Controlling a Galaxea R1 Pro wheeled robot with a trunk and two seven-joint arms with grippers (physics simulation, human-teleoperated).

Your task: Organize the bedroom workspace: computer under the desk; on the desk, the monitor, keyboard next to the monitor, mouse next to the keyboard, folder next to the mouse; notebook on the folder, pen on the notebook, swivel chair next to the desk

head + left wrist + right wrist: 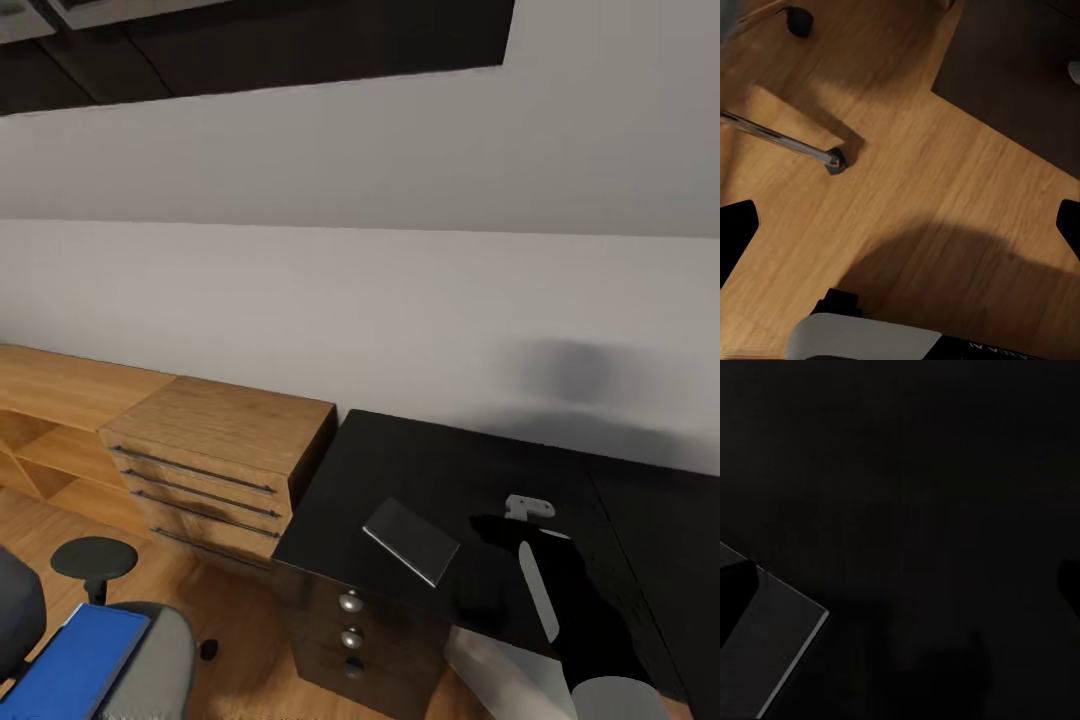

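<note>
Notebook flat on black worktop, near front-left corner above the knobbed drawers. Right end effector over worktop just right of notebook, fingers spread, nothing held. Left end effector open above wooden floor, empty. Blue folder lying on swivel chair seat, low left of head view. Wooden drawer unit touching worktop's left side.

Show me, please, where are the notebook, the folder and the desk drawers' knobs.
notebook (pixel 411 540), head view: middle of its grey cover, lying on the desk.
folder (pixel 75 660), head view: middle of the blue face, on the swivel chair seat.
knobs (pixel 350 602), head view: the top silver knob on the desk drawers.
</note>
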